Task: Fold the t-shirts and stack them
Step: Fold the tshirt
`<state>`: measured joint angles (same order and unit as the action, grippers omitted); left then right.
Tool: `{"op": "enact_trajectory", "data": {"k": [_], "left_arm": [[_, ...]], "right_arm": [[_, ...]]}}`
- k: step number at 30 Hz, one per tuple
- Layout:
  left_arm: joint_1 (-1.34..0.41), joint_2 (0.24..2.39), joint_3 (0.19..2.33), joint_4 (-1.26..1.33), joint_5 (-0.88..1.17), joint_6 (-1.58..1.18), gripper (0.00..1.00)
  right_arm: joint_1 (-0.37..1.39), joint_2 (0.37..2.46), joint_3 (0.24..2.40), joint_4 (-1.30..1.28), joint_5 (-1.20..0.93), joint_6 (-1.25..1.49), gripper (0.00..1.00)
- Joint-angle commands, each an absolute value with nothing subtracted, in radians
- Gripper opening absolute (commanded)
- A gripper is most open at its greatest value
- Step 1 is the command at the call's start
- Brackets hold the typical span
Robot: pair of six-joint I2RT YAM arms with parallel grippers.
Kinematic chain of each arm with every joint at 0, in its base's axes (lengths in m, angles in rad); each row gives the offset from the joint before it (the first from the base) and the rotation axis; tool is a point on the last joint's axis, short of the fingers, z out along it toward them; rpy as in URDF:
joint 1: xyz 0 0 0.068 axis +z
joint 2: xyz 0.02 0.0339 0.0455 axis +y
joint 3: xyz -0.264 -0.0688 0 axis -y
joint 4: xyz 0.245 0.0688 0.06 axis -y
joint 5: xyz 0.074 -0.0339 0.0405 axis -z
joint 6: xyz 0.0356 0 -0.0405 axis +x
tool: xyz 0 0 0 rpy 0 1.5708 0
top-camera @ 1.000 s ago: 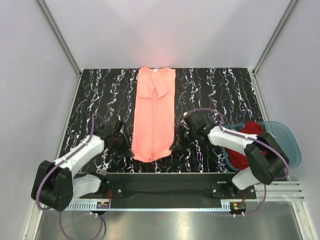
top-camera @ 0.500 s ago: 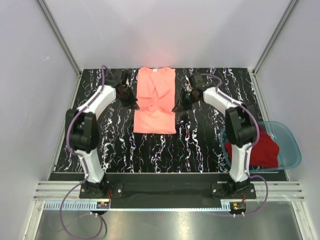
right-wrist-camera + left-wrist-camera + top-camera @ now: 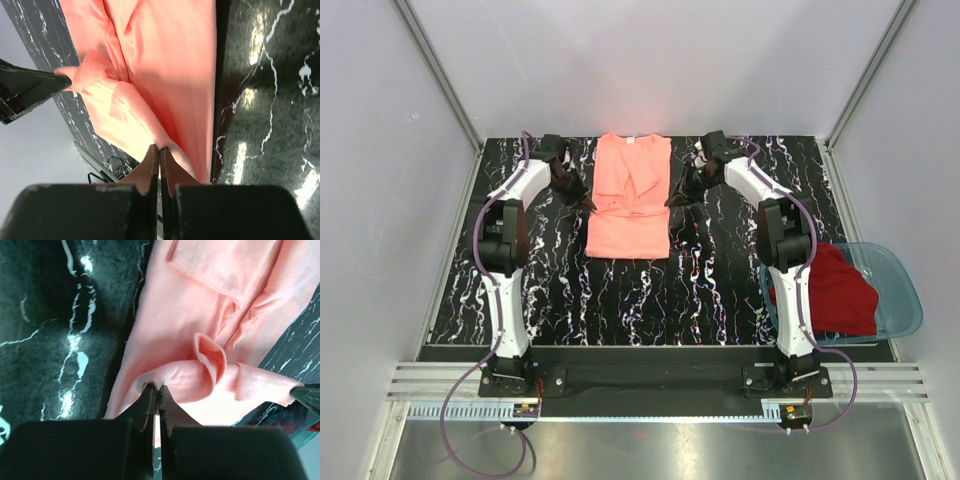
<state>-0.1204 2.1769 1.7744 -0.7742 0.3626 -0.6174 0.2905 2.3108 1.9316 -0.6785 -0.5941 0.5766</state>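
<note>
The salmon-pink t-shirt (image 3: 630,200) lies at the back middle of the table, its bottom third doubled up over the middle. My left gripper (image 3: 586,203) is shut on the hem corner at the shirt's left edge; the left wrist view shows the stitched hem (image 3: 200,382) pinched at my fingertips (image 3: 156,387). My right gripper (image 3: 673,201) is shut on the hem corner at the right edge, with pink cloth (image 3: 150,90) pinched at its tips (image 3: 160,148). The dark red t-shirt (image 3: 835,290) lies bunched in the basin.
A translucent blue plastic basin (image 3: 905,290) sits at the table's right front edge. Both arms reach far out from their bases toward the back. The black marbled table (image 3: 640,300) is bordered by grey walls and aluminium posts.
Both grippers carried the shirt's bottom hem from the near edge up to the middle, folding up the shirt's bottom third. Both arms now stretch out long.
</note>
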Motion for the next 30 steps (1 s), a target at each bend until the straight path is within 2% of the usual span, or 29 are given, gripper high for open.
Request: {"op": "enact_trajectory", "data": {"k": [1, 8, 10, 14, 18, 20, 23, 28, 29, 30], "left_arm": [[-0.12, 2.175, 1.836, -0.72, 0.423, -0.604, 0.0], [-0.118, 2.232, 1.901, -0.677, 0.498, -0.606, 0.02], [-0.118, 2.244, 1.911, -0.663, 0.517, -0.601, 0.09], [-0.115, 2.286, 1.951, -0.679, 0.529, -0.591, 0.12], [-0.11, 2.315, 1.977, -0.68, 0.543, -0.601, 0.1], [-0.109, 2.319, 1.985, -0.68, 0.545, -0.603, 0.05], [-0.11, 2.306, 1.993, -0.684, 0.543, -0.601, 0.02], [-0.1, 2.336, 2.032, -0.687, 0.528, -0.612, 0.12], [-0.098, 2.35, 2.051, -0.699, 0.525, -0.611, 0.19], [-0.098, 2.382, 2.095, -0.721, 0.522, -0.607, 0.22]], "right_arm": [[0.276, 2.341, 1.997, -0.675, -0.64, 0.586, 0.0], [0.259, 2.408, 2.088, -0.661, -0.673, 0.604, 0.0], [0.256, 2.424, 2.101, -0.661, -0.68, 0.604, 0.0], [0.244, 2.444, 2.124, -0.638, -0.687, 0.626, 0.0], [0.242, 2.483, 2.167, -0.643, -0.696, 0.632, 0.0], [0.242, 2.494, 2.189, -0.643, -0.712, 0.64, 0.0], [0.242, 2.488, 2.187, -0.632, -0.715, 0.64, 0.0], [0.227, 2.514, 2.219, -0.604, -0.713, 0.678, 0.03], [0.224, 2.525, 2.23, -0.6, -0.712, 0.684, 0.09], [0.222, 2.546, 2.241, -0.595, -0.709, 0.687, 0.09]]}}
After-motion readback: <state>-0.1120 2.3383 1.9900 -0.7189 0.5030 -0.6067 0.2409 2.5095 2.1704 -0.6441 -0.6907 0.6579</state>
